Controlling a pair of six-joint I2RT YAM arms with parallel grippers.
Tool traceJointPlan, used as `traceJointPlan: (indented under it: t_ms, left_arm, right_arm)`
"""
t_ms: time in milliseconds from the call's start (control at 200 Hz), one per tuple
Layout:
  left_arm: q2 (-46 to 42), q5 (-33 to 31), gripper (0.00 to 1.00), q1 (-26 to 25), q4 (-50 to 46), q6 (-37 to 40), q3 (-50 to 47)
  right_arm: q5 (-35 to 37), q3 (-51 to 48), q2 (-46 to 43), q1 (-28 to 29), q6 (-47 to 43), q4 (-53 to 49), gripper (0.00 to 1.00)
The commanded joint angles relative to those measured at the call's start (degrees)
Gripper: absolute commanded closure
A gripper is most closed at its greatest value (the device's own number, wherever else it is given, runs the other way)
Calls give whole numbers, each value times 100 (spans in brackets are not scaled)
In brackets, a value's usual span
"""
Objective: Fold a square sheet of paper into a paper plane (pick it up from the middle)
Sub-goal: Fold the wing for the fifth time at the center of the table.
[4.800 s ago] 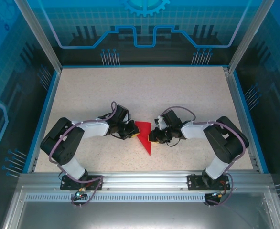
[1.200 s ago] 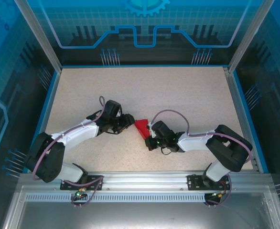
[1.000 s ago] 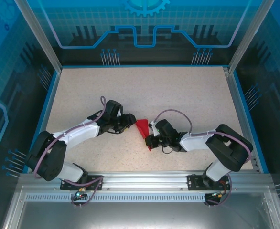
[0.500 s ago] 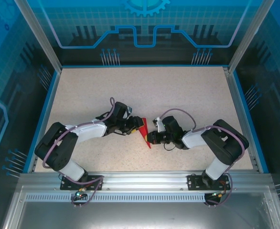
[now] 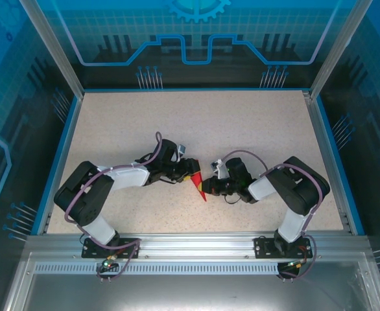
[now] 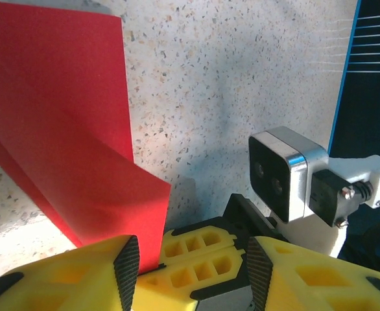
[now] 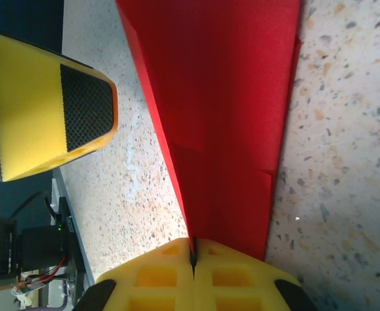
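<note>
Right gripper (image 7: 193, 258): clamped on one edge of the paper plane (image 7: 229, 97).
Left gripper (image 6: 192, 259): jaws half apart, empty, just beside the paper plane.
Paper plane: on the table (image 5: 242, 123), between both grippers.
Risk: if you close the left jaws off-line, you'll crumple the raised flap and skew the crease.

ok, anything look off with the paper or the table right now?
Nothing spilled or torn. The red paper, pinched in the shut right hand, has layers that don't quite line up: a small step shows along one edge in the right wrist view. May just be the fold.
</note>
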Motion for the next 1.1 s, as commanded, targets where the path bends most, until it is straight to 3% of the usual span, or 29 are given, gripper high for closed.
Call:
traceJointPlan:
  t_ms: [0,450,880,1000,1095]
  left_arm:
    - [-38,115,48,-35,118,246,-60]
    - [432,138,47,-49,505,335,124]
    - [637,154,47,-48,595,311,221]
    - [656,151,47,-48,570,321,220]
    - [650,152,47,-47,573,313,216]
  right_arm:
    - [-216,-7,69,-99,162,210,97]
    - [-208,-36,380,-159,686,592,95]
    - [690,287,-174,237,-285,-1260,77]
    - [1015,446,-191,398,-455,-1662,77]
    - [1229,487,-235,506,-474,-1779,83]
